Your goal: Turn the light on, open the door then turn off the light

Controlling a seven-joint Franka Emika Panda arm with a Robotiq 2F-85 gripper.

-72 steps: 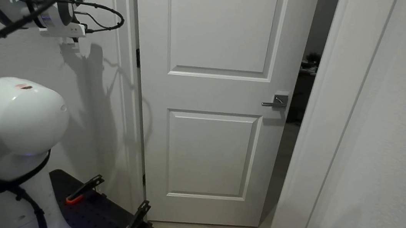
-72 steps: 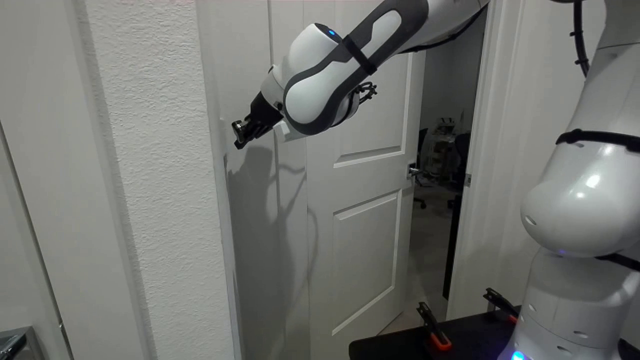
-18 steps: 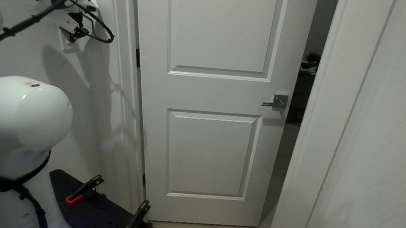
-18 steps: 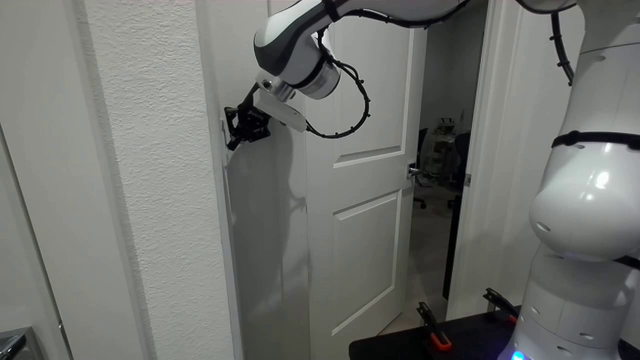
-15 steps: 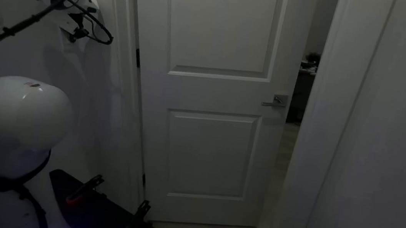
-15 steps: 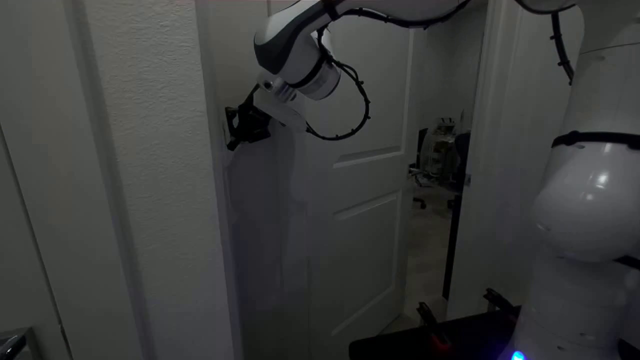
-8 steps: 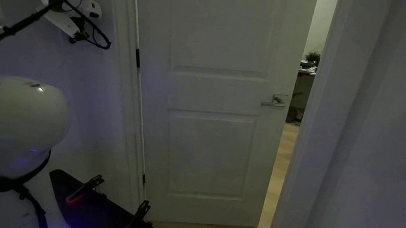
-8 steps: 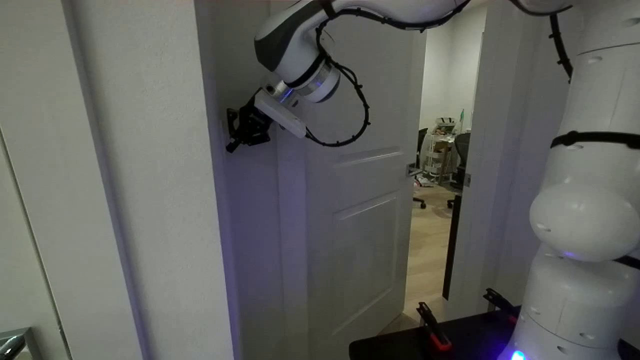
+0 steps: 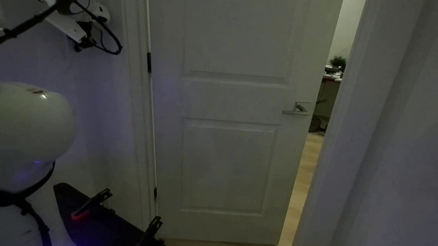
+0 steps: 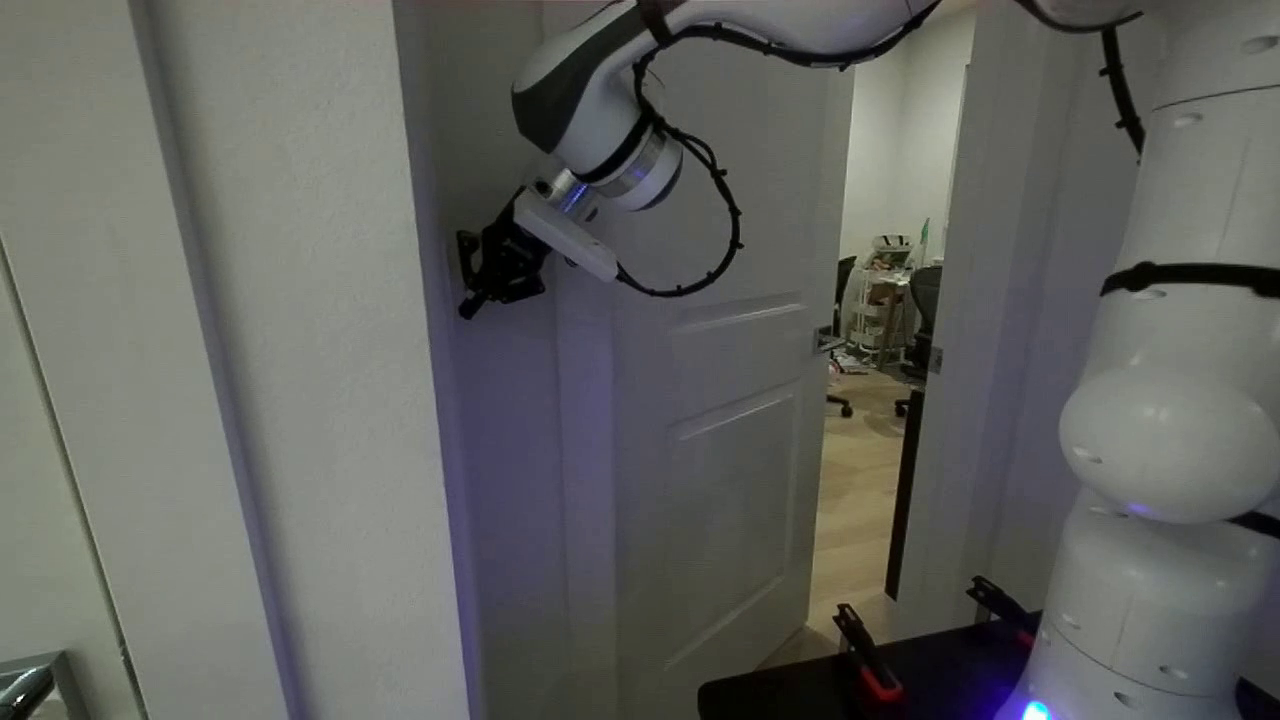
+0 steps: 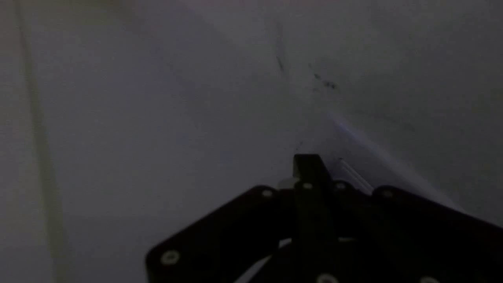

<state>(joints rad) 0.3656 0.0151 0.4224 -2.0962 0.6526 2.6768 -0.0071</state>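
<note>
Door [image 9: 234, 104] stands ajar in both exterior views, white, its two raised panels [image 9: 225, 165] dulled to grey by the dimness, the silver lever handle [image 9: 295, 113] near its free edge. Close to the wall [image 9: 97, 95] on the hinge side, the gripper [image 11: 311, 167] is drawn narrow, fingers [image 11: 310, 173] together. In the wrist view a pale, straight-edged switch plate [image 11: 365, 161] lies partly hidden behind it; whether they touch, I cannot tell.

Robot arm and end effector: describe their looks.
The arm is white and rounded, with dark grey trim, black cables, black straps and a blue light. A small reddish mark shows on one joint. The end effector is black, with linked bars and pale round fasteners.
</note>
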